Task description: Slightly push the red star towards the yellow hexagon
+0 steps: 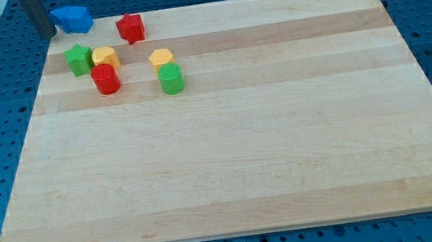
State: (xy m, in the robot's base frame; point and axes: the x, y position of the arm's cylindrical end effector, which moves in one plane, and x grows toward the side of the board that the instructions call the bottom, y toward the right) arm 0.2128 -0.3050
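The red star (130,28) sits near the board's top edge at the view's upper left. The yellow hexagon (161,58) lies below it and slightly to the right, with a gap between them. My tip (47,33) is at the board's top left corner, just left of a blue block (71,19) and well to the left of the red star. The rod's upper part is cut off by the view's top edge.
A green star (78,58) and a second yellow block (105,57) sit side by side left of the hexagon. A red cylinder (105,79) touches that yellow block from below. A green cylinder (170,79) sits right below the hexagon. The wooden board (244,150) lies on a blue perforated table.
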